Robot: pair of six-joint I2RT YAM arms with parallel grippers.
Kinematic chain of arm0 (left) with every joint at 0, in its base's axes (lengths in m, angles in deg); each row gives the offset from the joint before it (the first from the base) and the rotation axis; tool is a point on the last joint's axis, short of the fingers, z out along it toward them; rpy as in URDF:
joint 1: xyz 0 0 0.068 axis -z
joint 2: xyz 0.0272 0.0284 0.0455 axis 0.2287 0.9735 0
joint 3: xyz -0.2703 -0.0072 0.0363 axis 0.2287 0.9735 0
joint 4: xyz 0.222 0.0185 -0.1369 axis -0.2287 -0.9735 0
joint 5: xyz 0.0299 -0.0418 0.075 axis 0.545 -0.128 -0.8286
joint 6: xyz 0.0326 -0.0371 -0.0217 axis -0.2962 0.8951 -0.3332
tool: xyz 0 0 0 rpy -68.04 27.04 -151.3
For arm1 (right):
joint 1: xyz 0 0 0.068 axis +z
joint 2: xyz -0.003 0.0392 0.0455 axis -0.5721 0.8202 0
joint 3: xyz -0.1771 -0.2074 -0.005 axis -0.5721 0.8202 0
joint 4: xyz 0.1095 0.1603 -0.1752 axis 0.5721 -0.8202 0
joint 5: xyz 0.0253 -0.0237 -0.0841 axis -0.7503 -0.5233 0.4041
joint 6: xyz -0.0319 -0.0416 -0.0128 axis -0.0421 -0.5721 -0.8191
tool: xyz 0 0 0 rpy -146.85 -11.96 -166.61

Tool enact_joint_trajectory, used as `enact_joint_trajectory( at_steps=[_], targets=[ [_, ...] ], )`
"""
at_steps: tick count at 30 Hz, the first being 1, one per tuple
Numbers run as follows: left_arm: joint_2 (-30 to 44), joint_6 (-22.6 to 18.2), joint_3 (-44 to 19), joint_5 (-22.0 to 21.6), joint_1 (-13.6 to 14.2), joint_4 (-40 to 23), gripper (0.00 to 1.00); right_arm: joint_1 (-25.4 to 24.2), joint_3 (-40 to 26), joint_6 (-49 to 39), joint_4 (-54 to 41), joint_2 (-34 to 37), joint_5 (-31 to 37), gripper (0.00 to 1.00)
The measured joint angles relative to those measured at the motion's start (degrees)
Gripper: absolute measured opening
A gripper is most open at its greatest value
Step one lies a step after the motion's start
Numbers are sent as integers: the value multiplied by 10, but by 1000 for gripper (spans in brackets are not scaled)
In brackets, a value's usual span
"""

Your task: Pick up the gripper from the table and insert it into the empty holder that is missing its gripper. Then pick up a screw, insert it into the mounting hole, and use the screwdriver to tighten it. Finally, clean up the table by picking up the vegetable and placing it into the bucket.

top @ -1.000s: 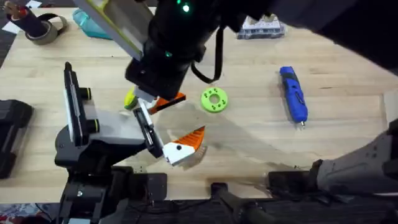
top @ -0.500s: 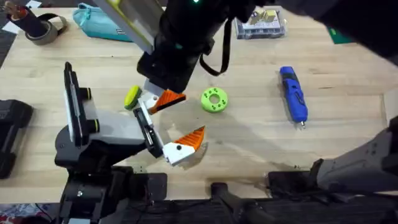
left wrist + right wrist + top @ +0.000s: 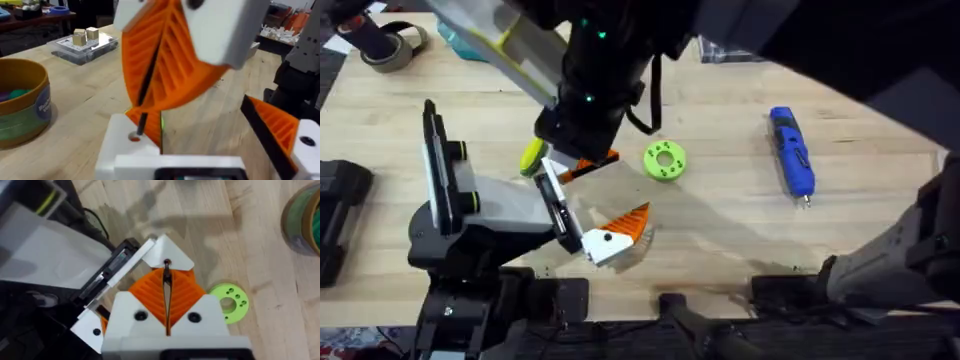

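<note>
Screwdriver (image 3: 792, 153) lay at 3 o'clock on the table (image 3: 720, 230), untouched. Looked rigid, smooth, likely to roll; grip mid-barrel. Right end effector (image 3: 167, 282) pinched closed over the holder (image 3: 560, 215); left: cannot tell.

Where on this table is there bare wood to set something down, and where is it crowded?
Bare wood lies between the green disc and the screwdriver, and along the near edge right of the holder's orange pad. It is crowded around the holder, where an arm's tool works beside a yellow-green item.
</note>
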Motion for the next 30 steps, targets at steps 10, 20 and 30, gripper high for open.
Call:
enact_joint_trajectory(
  at_steps=[10,20,30],
  targets=[
    [0,0,0,0,0,0,986,12,0,-8,0,0,0,12],
    [0,0,0,0,0,0,986,11,0,-8,2,0,13,12],
    [0,0,0,0,0,0,986,11,0,-12,2,0,17,12]
  ],
)
